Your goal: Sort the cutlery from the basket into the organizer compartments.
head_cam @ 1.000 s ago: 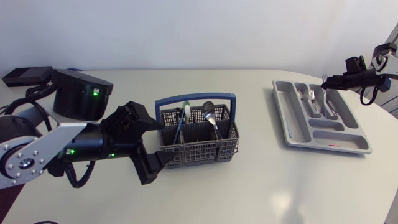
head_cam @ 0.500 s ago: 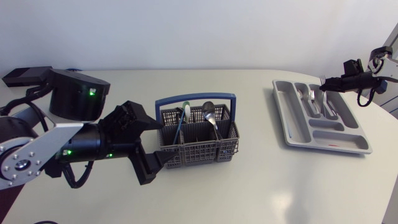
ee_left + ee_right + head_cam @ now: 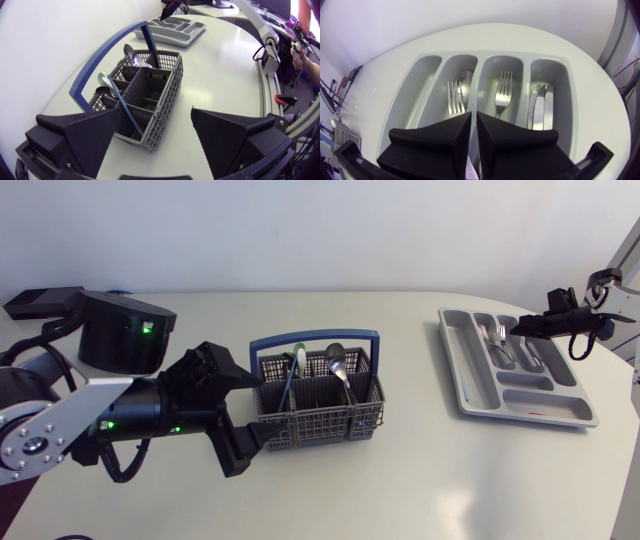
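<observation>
Left gripper [image 3: 156, 115]: fingers [image 3: 80, 137] spread wide, one on each side of the basket's end.
Basket [image 3: 320, 420]: grey, blue handle, in the middle of the surface [image 3: 400, 480]; a spoon [image 3: 335, 358] stands in it.
Right gripper [image 3: 474, 116]: fingers pressed almost together, just above the organizer.
Organizer [image 3: 470, 385]: grey, far from the basket; forks [image 3: 503, 92] and knives [image 3: 540, 105] lie in its long slots.

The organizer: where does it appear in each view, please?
Head view: organizer at the right, under the right gripper.
Left wrist view: organizer far beyond the basket.
Right wrist view: organizer directly under the right gripper.
Shared landmark: the right gripper over it.
</observation>
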{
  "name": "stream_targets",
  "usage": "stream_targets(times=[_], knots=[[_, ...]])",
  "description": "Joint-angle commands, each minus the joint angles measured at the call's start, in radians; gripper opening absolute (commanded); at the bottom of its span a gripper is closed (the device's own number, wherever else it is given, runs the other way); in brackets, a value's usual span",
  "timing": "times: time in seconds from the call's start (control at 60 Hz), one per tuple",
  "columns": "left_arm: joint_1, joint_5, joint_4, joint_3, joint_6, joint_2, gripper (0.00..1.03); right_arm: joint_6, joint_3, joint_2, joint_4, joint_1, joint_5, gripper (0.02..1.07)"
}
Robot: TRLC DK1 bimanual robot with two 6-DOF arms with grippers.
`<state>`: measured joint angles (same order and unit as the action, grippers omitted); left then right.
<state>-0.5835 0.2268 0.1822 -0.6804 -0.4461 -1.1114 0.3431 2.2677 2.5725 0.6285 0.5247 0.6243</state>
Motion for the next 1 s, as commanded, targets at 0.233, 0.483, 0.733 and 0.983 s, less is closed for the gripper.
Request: stream_targets(times=[0.233, 0.483, 0.733, 0.983], knots=[[-0.009, 0.000, -0.007, 0.019, -0.009, 0.024, 0.97, 0.059, -0.050, -0.028, 0.017, -0.015, -0.026, 0.49], [-0.009, 0.000, -0.007, 0.024, -0.011, 0.027, 0.97, 0.192, -0.036, -0.031, 0.071, -0.034, -0.104, 0.52], [-0.009, 0.002, -0.009, 0.024, -0.011, 0.027, 0.97, 0.280, 0.001, -0.021, 0.145, -0.043, -0.146, 0.53], [-0.010, 0.000, -0.007, 0.021, -0.011, 0.027, 0.97, 0.323, -0.014, -0.020, 0.178, -0.049, -0.147, 0.52]])
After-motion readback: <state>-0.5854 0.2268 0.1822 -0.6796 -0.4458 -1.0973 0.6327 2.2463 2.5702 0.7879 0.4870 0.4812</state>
